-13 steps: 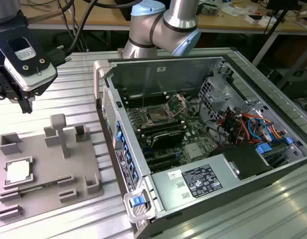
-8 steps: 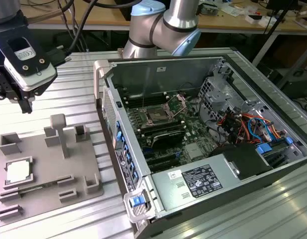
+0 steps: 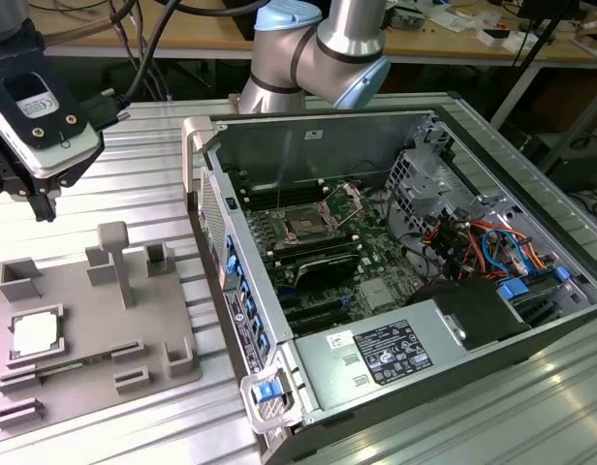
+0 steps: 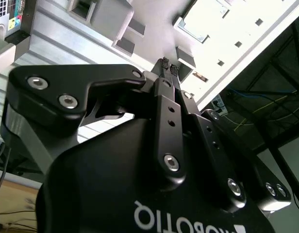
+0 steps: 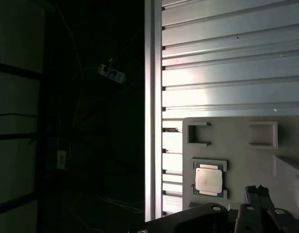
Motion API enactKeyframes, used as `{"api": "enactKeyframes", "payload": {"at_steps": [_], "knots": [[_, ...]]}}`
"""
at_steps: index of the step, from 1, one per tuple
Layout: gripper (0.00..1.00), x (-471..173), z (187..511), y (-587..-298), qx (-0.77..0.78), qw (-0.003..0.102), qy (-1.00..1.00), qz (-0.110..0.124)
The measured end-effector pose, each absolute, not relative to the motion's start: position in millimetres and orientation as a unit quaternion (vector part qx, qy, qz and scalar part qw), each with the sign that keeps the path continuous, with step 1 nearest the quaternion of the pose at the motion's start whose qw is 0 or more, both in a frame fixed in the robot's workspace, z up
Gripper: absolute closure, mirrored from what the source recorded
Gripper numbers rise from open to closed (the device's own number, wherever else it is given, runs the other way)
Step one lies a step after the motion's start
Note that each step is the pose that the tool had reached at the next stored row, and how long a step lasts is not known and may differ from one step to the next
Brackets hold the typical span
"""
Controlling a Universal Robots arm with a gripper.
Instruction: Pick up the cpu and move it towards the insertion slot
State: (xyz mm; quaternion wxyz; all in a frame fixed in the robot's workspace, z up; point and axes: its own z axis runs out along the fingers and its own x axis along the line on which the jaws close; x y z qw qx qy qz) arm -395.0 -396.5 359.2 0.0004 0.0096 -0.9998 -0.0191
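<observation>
Hovers over grey tray (image 3: 85,320) with gripper (image 4: 168,63) pressed together, empty — cpu (image 5: 208,179) seated in tray pocket, well apart from insertion slot (image 3: 306,225).

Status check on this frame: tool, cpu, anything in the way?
Tool shut, empty, hovering near the cpu. Cpu seated in grey tray, untouched. Insertion slot in the case, unobstructed.

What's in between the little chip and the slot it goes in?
In the exterior view, raised blocks on the tray and the case wall stand between the cpu and the slot.
</observation>
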Motion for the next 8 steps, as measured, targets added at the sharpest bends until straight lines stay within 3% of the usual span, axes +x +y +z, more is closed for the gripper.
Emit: {"api": "enactKeyframes", "payload": {"at_steps": [8], "knots": [[0.89,-399.2,359.1,-396.5,0.01,0.0,-1.0,-0.019]]}}
